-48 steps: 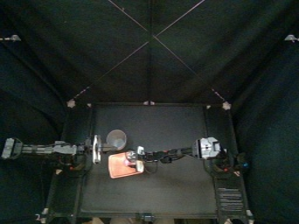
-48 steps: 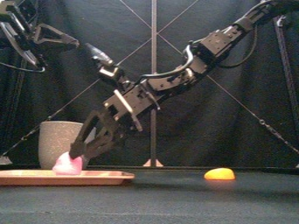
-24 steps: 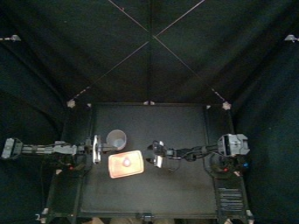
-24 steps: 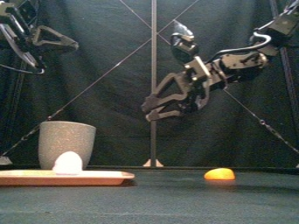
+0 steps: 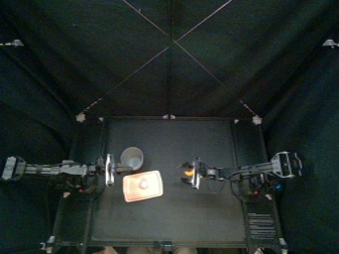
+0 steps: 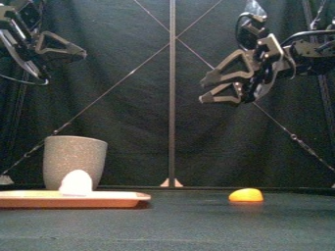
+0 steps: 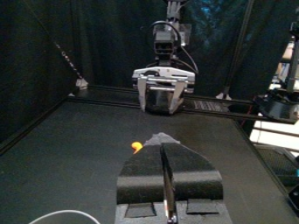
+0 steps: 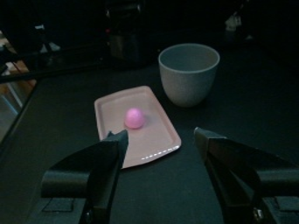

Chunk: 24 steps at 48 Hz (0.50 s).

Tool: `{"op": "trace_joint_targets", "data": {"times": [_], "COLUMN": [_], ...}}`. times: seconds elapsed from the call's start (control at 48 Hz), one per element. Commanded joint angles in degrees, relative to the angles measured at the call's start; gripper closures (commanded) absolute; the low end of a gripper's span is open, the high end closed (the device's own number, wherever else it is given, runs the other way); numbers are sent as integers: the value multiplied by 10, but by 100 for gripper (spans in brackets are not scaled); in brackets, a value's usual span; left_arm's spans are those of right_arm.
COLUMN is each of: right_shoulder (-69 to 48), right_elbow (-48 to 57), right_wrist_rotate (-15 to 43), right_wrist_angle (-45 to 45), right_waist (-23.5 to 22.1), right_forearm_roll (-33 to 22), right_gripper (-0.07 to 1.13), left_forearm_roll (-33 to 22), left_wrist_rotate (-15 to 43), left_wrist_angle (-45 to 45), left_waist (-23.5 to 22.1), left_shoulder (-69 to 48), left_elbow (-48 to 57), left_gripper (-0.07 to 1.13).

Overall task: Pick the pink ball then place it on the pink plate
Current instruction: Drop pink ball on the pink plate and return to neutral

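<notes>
Watching this remotely: the pink ball [image 6: 76,182] sits on the pink plate [image 6: 120,199], about 9 o'clock from table centre. The grey cup [image 6: 74,155] stands at the plate's 11 o'clock, and a small orange toy [image 6: 245,195] lies off at its 3. The right gripper [image 8: 158,133] hangs high, jaws spread wide, holding nothing. The left gripper [image 7: 162,140] is raised at the 9 o'clock edge, jaws pinched together.

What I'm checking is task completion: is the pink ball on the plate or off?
On: the pink ball rests on the pink plate; the right gripper hangs clear, fingers open.
</notes>
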Motion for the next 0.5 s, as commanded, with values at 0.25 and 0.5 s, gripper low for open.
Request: {"op": "trace_joint_targets", "data": {"times": [0.25, 0.5], "right_shoulder": [-175, -244], "right_elbow": [97, 137], "right_wrist_rotate": [1, 1], "right_wrist_angle": [-1, 4], "right_waist": [11, 26], "right_forearm_roll": [-23, -83], "right_gripper": [11, 11], "left_forearm_roll": [-2, -2], "left_wrist_rotate": [3, 1], "left_wrist_angle": [-2, -2], "left_waist": [1, 4], "left_shoulder": [3, 3], "left_elbow": [-6, 6], "left_gripper": [108, 108]}}
